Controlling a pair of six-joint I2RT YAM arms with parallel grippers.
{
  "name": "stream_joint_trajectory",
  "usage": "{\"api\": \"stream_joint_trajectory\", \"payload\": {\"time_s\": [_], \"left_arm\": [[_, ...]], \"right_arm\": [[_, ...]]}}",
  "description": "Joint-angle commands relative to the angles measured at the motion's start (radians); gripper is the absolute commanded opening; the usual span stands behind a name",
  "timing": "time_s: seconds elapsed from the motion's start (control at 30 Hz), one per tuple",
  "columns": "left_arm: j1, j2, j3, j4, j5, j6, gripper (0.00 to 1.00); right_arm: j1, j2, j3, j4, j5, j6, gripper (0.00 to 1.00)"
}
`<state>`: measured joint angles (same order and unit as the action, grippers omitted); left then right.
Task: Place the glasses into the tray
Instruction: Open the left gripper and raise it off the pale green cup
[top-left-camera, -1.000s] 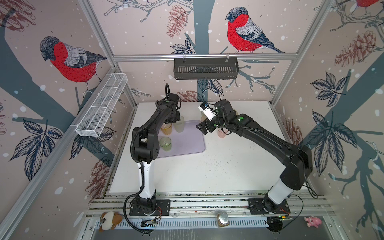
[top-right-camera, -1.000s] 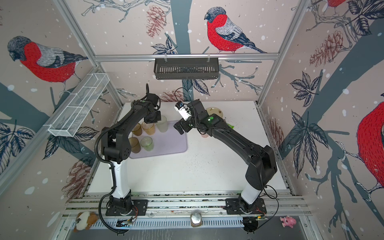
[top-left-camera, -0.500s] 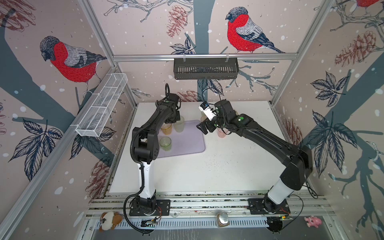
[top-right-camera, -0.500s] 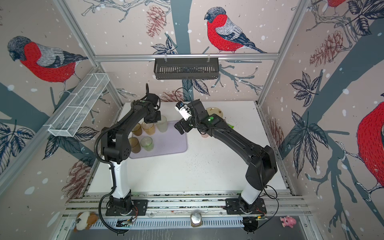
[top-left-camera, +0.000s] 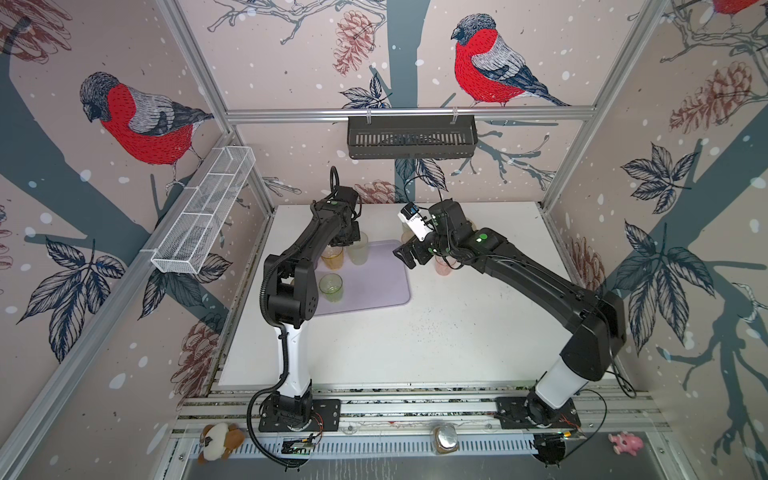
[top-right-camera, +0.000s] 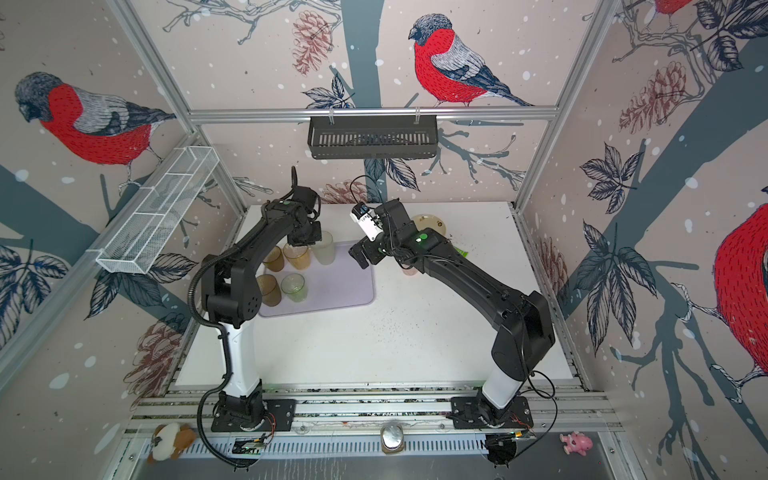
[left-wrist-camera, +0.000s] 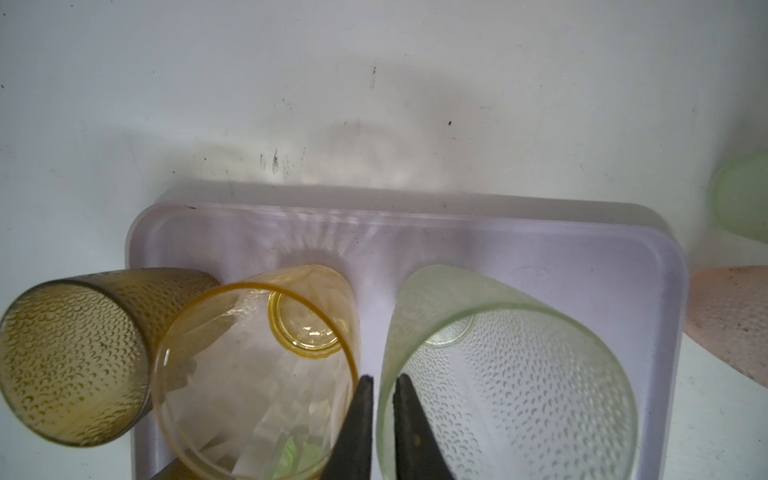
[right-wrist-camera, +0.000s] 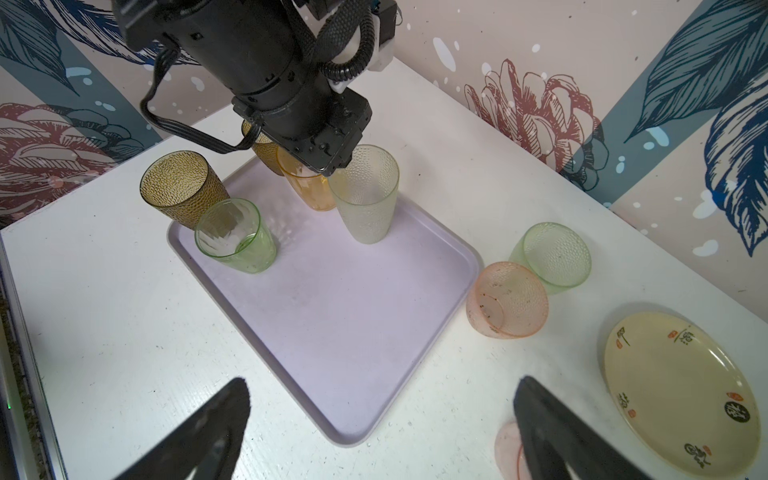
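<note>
tray (right-wrist-camera: 332, 332): green glass (right-wrist-camera: 235, 237), brown glass (right-wrist-camera: 178, 187), then amber glass (right-wrist-camera: 311, 195), pale glass (right-wrist-camera: 365, 199); right side bare | right pincer (right-wrist-camera: 384, 382) spread over tray edge | pink glass (right-wrist-camera: 507, 299), greenish glass (right-wrist-camera: 552, 257) on tabletop (right-wrist-camera: 124, 311) beside tray | left pincer (left-wrist-camera: 383, 377) barely parted astride pale glass rim, grip unclear

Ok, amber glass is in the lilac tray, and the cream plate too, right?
Not the plate: the right wrist view shows the cream plate on the table beside the lilac tray. The amber glass is in the tray.
</note>
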<state>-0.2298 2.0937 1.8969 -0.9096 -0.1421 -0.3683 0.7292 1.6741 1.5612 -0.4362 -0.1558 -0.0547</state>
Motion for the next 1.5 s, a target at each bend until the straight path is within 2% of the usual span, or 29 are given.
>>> {"api": "stream_joint_trajectory", "payload": {"time_s": [0.0, 0.17, 0.53, 0.7, 0.77, 0.9, 1.33, 1.47], "left_arm": [[0.001, -0.011, 0.008, -0.015, -0.022, -0.003, 0.16], [0.001, -0.009, 0.029, -0.027, -0.024, 0.0, 0.23], [0.001, -0.028, 0.072, -0.06, -0.03, 0.0, 0.32], [-0.006, -0.059, 0.079, -0.069, -0.02, -0.003, 0.32], [-0.01, -0.071, 0.084, -0.077, -0.007, -0.001, 0.36], [-0.031, -0.092, 0.097, -0.094, 0.012, -0.004, 0.41], [-0.132, -0.085, 0.216, -0.153, 0.088, -0.029, 0.49], [-0.15, -0.066, 0.245, -0.152, 0.113, -0.04, 0.5]], "right_arm": [[0.002, -0.007, 0.003, 0.026, 0.004, -0.001, 0.99], [0.002, -0.01, 0.003, 0.025, 0.006, -0.002, 0.99], [-0.001, -0.011, 0.001, 0.035, 0.009, 0.007, 1.0], [-0.006, -0.023, -0.006, 0.049, 0.027, 0.018, 1.0], [-0.016, -0.028, -0.01, 0.058, 0.026, 0.028, 1.0], [-0.044, -0.038, -0.016, 0.068, 0.019, 0.054, 1.0], [-0.201, -0.069, -0.051, 0.09, -0.006, 0.188, 1.0], [-0.222, -0.089, -0.067, 0.091, 0.0, 0.187, 1.0]]}}
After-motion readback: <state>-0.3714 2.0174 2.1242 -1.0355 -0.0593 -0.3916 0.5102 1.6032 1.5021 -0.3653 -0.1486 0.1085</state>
